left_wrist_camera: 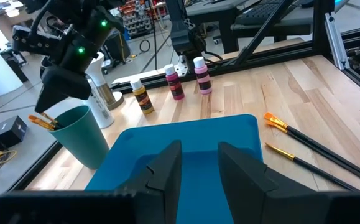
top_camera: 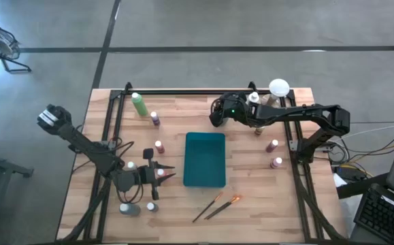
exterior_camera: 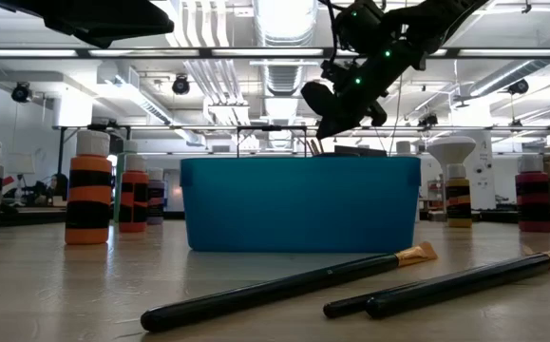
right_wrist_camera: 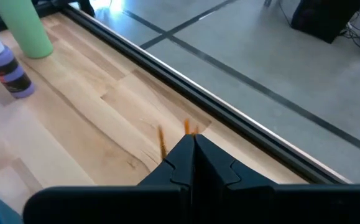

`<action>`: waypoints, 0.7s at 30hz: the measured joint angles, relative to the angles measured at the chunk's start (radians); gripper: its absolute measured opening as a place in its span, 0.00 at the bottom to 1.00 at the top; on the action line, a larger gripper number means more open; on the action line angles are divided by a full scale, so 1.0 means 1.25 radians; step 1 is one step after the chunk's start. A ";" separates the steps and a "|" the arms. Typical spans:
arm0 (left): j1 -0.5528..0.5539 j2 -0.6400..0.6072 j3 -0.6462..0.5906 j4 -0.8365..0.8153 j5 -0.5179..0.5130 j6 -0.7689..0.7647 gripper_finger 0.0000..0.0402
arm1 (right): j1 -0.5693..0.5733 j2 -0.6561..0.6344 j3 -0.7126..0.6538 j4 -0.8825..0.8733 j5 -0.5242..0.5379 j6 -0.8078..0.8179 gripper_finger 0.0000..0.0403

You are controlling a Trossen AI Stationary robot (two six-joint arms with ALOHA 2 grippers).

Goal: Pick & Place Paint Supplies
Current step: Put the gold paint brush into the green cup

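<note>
You see a worktop [top_camera: 251, 204] of pale, matt wood planks, and a smooth teal plastic tray [top_camera: 205, 160].

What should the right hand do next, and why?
Probably open the right hand. It is shut low over the green cup with orange brush tips beside it, so opening would let a brush drop into the cup.

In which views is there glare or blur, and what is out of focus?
High view: bright glare at the top left corner of the floor, table evenly lit. Low view: ceiling lights burn white, and the near brushes look soft. Right wrist view: the green bottle and purple bottle are slightly blurred.
</note>
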 joint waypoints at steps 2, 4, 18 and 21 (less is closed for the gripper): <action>0.000 0.000 0.000 0.000 0.000 0.000 0.27 | -0.002 0.004 0.000 0.000 0.000 0.000 0.02; 0.000 0.000 0.000 0.000 0.000 0.000 0.27 | -0.004 0.004 0.000 -0.001 0.000 -0.002 0.02; 0.000 0.000 0.000 0.000 0.000 0.001 0.27 | -0.006 0.001 0.001 -0.001 -0.006 -0.002 0.02; 0.000 0.000 0.000 0.000 0.000 0.001 0.27 | -0.006 -0.002 0.001 -0.001 -0.008 0.002 0.06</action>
